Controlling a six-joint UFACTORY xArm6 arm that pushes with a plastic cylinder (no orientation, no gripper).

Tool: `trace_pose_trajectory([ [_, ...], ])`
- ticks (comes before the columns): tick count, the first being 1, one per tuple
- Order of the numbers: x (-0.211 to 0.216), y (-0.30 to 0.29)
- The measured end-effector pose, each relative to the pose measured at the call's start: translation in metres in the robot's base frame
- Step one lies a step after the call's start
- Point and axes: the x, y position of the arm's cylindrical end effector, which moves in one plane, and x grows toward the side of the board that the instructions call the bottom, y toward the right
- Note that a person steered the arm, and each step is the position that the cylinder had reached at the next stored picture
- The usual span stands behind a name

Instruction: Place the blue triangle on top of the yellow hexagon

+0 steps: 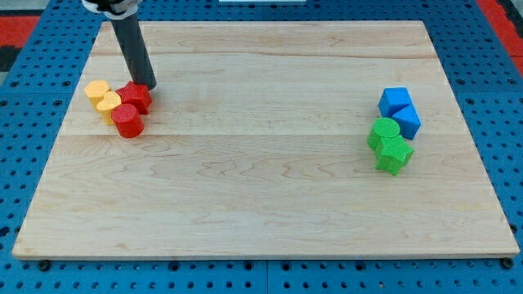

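So there's just the one camera view here, looking down at a light wooden board (pixel 261 188) sitting on a blue pegboard-type surface (pixel 24 163). The arm has no jaws at all, so nothing to open, close or grip with, it just ends in a dark rod (pixel 133 53) coming down from the view's top left. The tip (pixel 149 85) is on the board right at the top edge of a red block (pixel 136 97), looks like touching it or as good as. That red one is kind of a chunky angular shape, hard to call exactly. Just below it, touching, is a red cylinder (pixel 127 120). Pressed up against those on the view's left are two yellow blocks: a yellow hexagon-ish one (pixel 97 90) furthest left and another yellow block (pixel 109 106) tucked between it and the reds, shape not really clear. All four are bunched into one tight cluster. Way over on the view's right, well apart from the tip, sits the other cluster. Two blue blocks up top, one blue block (pixel 395 100) and a second blue block (pixel 406 119) just below and touching it; the lower one looks like the triangle from this angle, the upper one looks boxy. Below those are a green cylinder (pixel 384 132) and a green star-like block (pixel 395 154), touching each other and the lower blue.
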Motion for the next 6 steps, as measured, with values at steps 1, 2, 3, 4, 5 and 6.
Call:
trace_pose_trajectory([
  [1, -0.005, 0.039],
  [2, -0.009, 0.093],
  [3, -0.01, 0.146],
  [4, -0.01, 0.198],
  [5, -0.01, 0.253],
  [6, -0.01, 0.308],
])
